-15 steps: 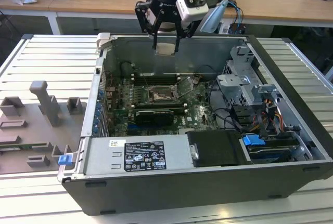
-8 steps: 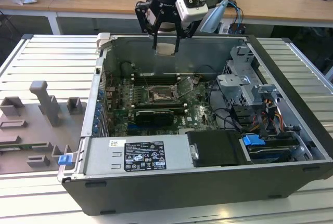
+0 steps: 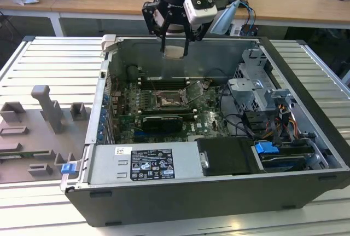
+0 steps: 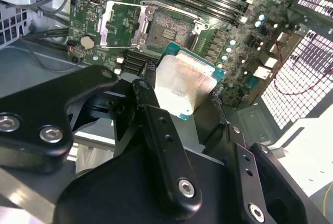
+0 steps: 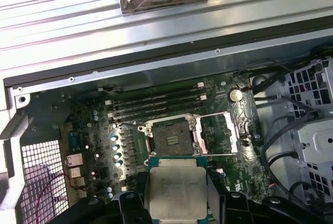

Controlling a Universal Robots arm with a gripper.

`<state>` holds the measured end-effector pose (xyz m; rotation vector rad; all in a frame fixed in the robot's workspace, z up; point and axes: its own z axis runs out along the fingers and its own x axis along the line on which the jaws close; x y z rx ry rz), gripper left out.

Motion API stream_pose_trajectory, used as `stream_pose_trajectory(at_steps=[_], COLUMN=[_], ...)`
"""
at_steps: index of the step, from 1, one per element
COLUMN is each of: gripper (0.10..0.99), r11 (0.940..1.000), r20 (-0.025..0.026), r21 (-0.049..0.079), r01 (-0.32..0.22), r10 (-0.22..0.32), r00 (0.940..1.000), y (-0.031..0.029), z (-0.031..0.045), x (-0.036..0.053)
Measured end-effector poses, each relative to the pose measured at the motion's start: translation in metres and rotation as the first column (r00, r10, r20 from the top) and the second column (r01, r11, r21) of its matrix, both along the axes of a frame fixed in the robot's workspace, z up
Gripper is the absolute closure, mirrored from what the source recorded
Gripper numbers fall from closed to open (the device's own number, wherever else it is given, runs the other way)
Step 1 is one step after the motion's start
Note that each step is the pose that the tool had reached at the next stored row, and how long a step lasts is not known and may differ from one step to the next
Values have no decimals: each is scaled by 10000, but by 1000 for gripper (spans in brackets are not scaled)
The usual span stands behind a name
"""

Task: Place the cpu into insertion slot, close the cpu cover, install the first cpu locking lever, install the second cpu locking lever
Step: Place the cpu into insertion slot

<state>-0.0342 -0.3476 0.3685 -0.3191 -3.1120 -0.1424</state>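
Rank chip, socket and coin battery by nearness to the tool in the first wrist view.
1. The chip: clamped in the tool.
2. The socket: on the board just beyond the chip.
3. The coin battery: past the open cover, farthest.

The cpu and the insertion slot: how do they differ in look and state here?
The cpu has a pale silvery face; the insertion slot is dark inside a silver rim. The cpu hangs clamped in the gripper above the computer case; the insertion slot lies fixed in the green board, unfilled, its cpu cover swung open beside it. Both are square and look close in footprint.
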Motion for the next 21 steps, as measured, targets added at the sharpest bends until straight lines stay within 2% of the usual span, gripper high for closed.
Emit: stream_pose_trajectory(at_steps=[3,8,14,17,21], gripper=[553,553,553,553,553], r11=[9988,9932,9930,9930,9930], r20=[-2,-1,0,7,7], r21=[-2,0,-15,-63,-65], r01=[481,1163,1179,1179,1180], r10=[-481,-1163,-1179,-1179,-1180], r00=[9988,9932,9930,9930,9930], y=[0,3,2,2,2], z=[-7,-22,-119,-150,-164], x=[0,1,0,0,0])
